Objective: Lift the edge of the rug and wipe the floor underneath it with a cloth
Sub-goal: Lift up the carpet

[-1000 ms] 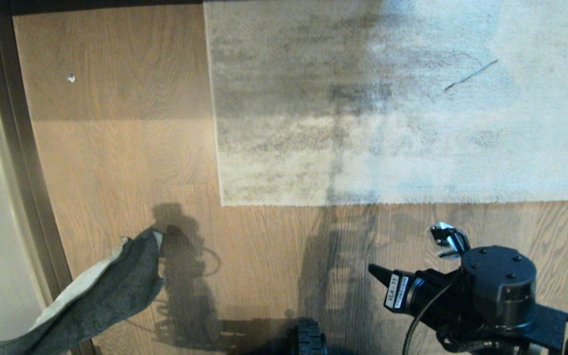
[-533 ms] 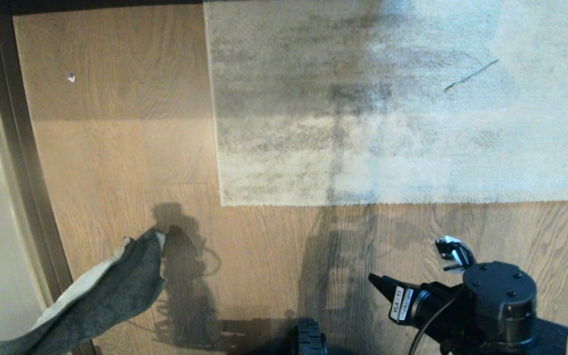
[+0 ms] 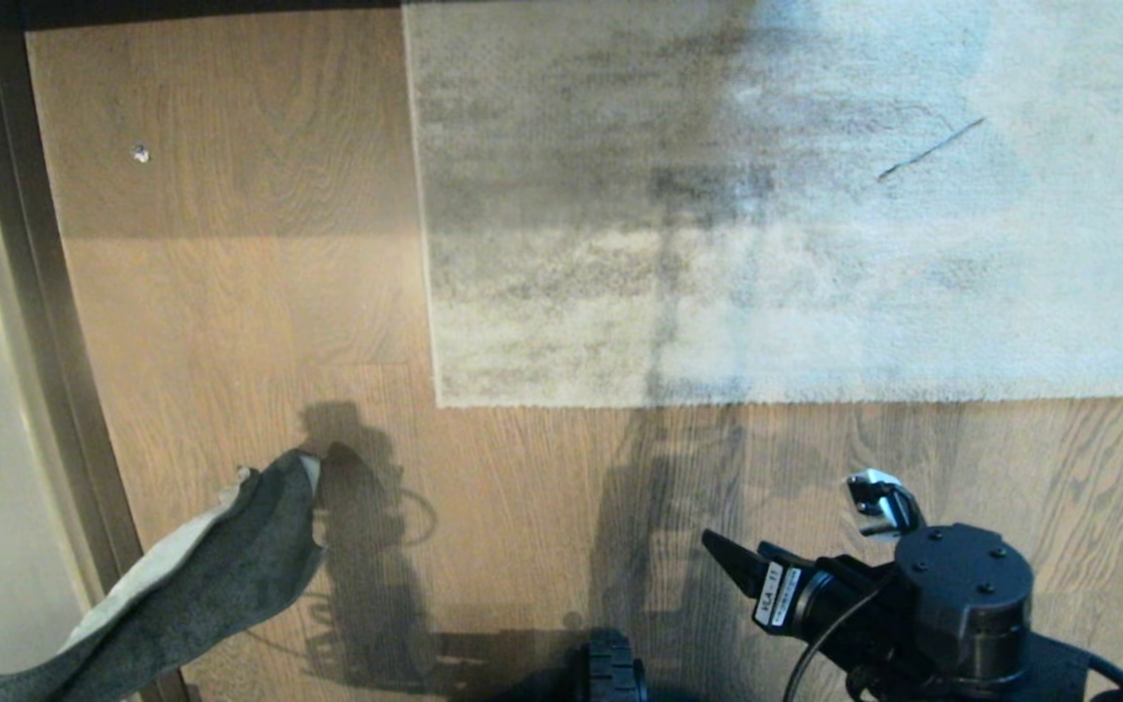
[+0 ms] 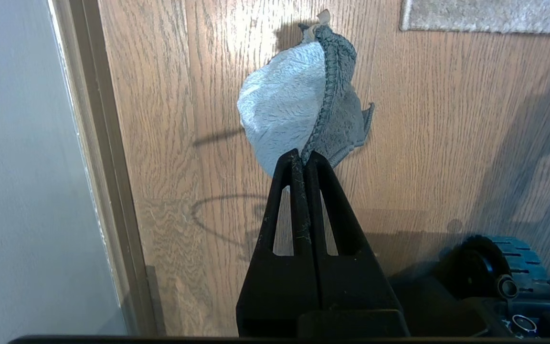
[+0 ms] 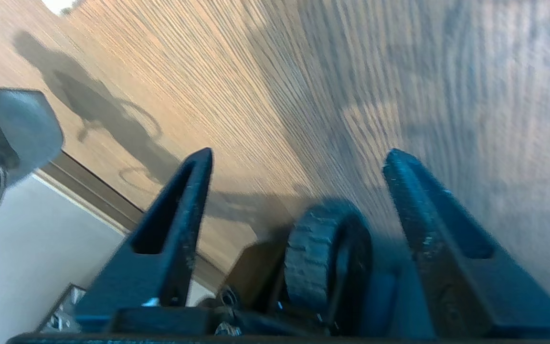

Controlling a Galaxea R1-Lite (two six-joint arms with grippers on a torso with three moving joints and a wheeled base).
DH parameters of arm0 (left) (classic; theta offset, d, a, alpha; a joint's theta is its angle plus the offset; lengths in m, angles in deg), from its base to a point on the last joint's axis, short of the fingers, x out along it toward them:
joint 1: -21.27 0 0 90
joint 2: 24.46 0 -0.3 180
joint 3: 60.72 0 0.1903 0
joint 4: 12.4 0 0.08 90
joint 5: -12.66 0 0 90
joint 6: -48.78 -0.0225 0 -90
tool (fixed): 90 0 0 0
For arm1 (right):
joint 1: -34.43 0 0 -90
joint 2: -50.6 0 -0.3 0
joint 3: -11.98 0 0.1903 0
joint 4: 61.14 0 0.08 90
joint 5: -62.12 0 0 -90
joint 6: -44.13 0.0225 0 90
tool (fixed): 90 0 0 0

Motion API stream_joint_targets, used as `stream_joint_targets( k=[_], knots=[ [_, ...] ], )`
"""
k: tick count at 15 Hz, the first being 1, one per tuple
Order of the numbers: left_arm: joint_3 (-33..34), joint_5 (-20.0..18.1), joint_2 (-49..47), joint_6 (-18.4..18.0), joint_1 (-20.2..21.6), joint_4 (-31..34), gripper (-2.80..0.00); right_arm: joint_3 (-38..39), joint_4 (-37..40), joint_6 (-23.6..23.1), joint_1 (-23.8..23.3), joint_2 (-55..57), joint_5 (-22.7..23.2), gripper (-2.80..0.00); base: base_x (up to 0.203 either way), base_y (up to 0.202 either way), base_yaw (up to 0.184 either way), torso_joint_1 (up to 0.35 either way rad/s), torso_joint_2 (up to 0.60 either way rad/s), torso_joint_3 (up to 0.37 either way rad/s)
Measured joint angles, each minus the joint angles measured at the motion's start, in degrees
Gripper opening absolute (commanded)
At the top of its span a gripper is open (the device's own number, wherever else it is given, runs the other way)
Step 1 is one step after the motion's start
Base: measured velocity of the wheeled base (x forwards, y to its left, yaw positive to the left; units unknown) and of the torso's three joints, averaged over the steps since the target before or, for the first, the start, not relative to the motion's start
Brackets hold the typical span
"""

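Here, cloth (image 4: pixel 299 105) dangling lengthwise from left gripper (image 4: pixel 302 160).

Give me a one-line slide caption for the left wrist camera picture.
Left hand shut on the cloth, which hangs over the floor, the rug edge just in view.

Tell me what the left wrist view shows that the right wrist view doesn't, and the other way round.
Only the left wrist view: the left gripper shut on the cloth, which hangs over the floor, and a rug corner.
Only the right wrist view: the right gripper open with nothing between its fingers.
Both: the wood floor, the baseboard, the pale wall and a base wheel. The cloth appears in the right wrist view only as a blurred shape at the edge.
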Motion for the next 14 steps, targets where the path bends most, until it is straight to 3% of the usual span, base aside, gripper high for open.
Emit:
stream_joint_targets(
  k=[2,5,14],
  knots=[
    [0.00,0.00,0.00,0.00,0.00,0.01,-2.80,-0.24,-5.22,-0.05,0.00,3.38,-1.72,0.00,0.000,0.000,0.000,0.000,0.00,0.000],
    [0.00,0.00,0.00,0.01,0.00,0.01,-2.80,-2.56,-5.92,0.73,-0.01,7.37,-8.00,0.00,0.000,0.000,0.000,0.000,0.00,0.000],
    [0.00,0.00,0.00,0.01,0.00,0.01,-2.80,-16.77,-5.89,0.64,-0.10,12.03,-11.13,0.00,0.000,0.000,0.000,0.000,0.00,0.000]
  ],
)
